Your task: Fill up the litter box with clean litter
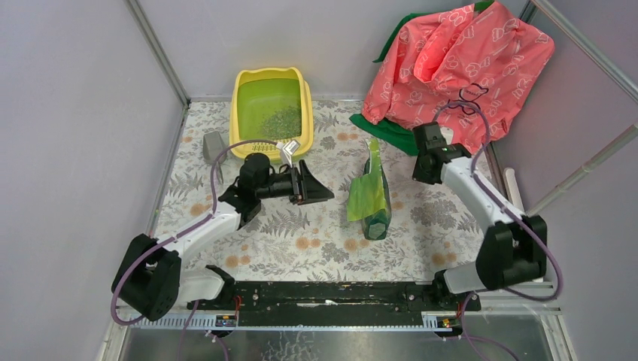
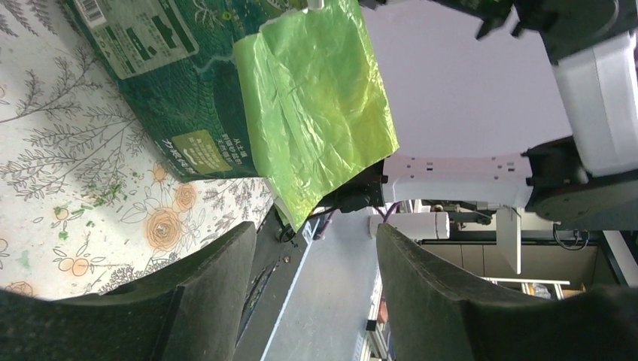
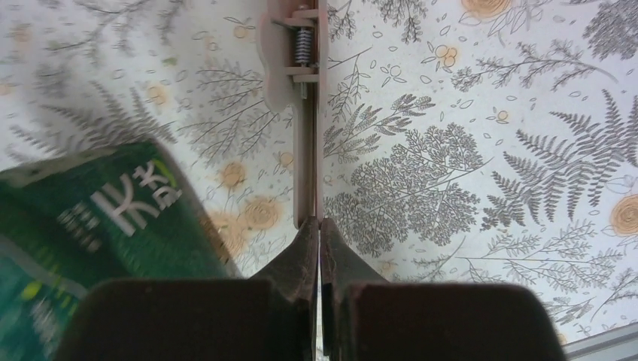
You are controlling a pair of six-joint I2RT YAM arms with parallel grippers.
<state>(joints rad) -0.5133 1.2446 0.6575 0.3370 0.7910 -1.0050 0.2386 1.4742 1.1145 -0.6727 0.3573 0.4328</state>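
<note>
Bag of glossy green plastic (image 1: pixel 369 199) lies near-to-far just right of the spread left hand (image 2: pixel 316 233); the pressed-together right hand (image 3: pixel 320 226) is farther off; the yellow plastic litter box (image 1: pixel 238 105) sits beyond.

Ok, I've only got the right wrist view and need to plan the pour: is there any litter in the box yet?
Observer: Yes, a patch of clean litter lies in the litter box, toward its near right corner.
Operator: Is the left gripper free?
Observer: The left gripper is open and empty, pointing at the bag.
Operator: Any spills?
Observer: A few green flecks on the tablecloth beside the bag.
</note>
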